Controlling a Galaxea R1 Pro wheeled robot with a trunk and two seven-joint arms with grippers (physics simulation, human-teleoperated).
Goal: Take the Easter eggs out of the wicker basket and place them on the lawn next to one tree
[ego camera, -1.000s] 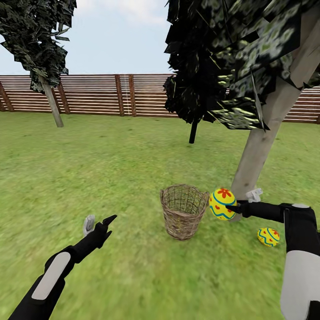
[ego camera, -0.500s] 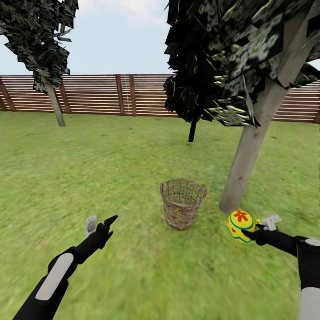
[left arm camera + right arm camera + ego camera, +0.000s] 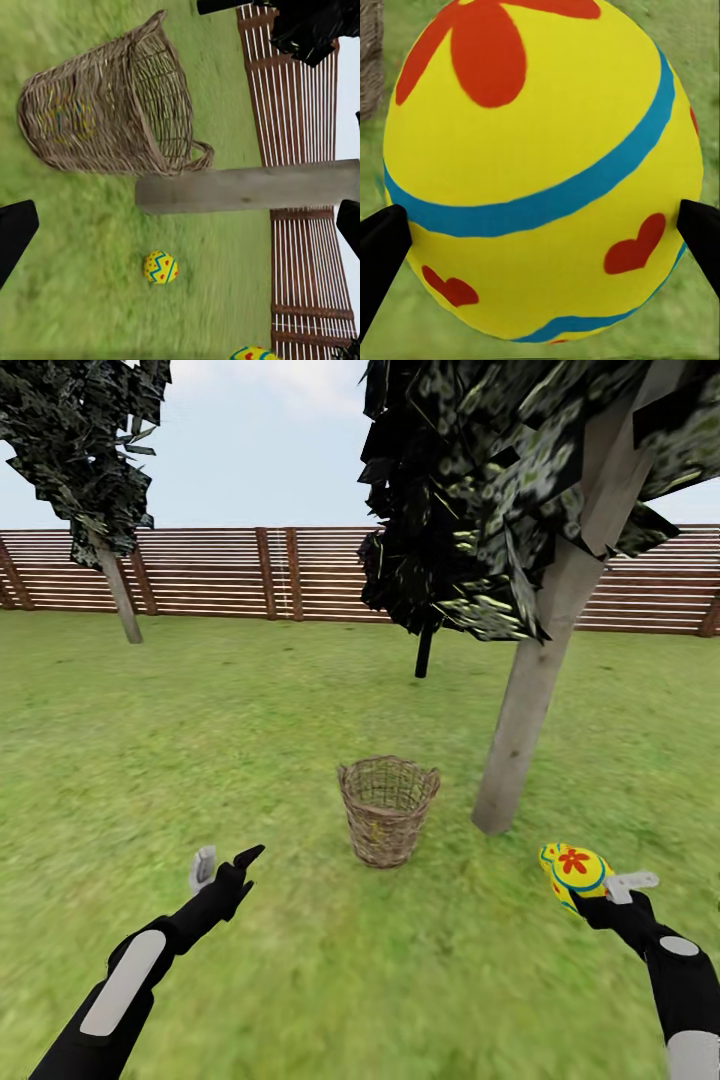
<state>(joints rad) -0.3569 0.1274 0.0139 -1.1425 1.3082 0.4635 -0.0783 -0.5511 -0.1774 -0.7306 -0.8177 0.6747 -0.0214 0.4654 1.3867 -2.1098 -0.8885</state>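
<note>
The wicker basket (image 3: 388,810) stands upright on the lawn (image 3: 200,740), just left of the tree's pale trunk (image 3: 530,710). My right gripper (image 3: 590,884) is shut on one Easter egg (image 3: 572,868), held low over the grass right of the trunk. In the right wrist view this egg (image 3: 540,165) sits between the dark fingertips (image 3: 379,247). A second egg (image 3: 160,267) lies on the grass near the trunk (image 3: 247,187). A faint yellow shape (image 3: 67,116) shows through the basket's weave (image 3: 142,90). My left gripper (image 3: 225,860) hangs open and empty, left of the basket.
A brown slatted fence (image 3: 220,572) closes the garden at the back. Another pale-trunked tree (image 3: 120,595) stands far left, and a thin black trunk (image 3: 425,650) rises behind the basket. Dark foliage (image 3: 470,490) hangs overhead. Open grass lies all around.
My right arm has carried the egg from beside the basket's rim down and to the right, past the trunk. The whole view has shifted, so the camera moved. The left arm kept still.
</note>
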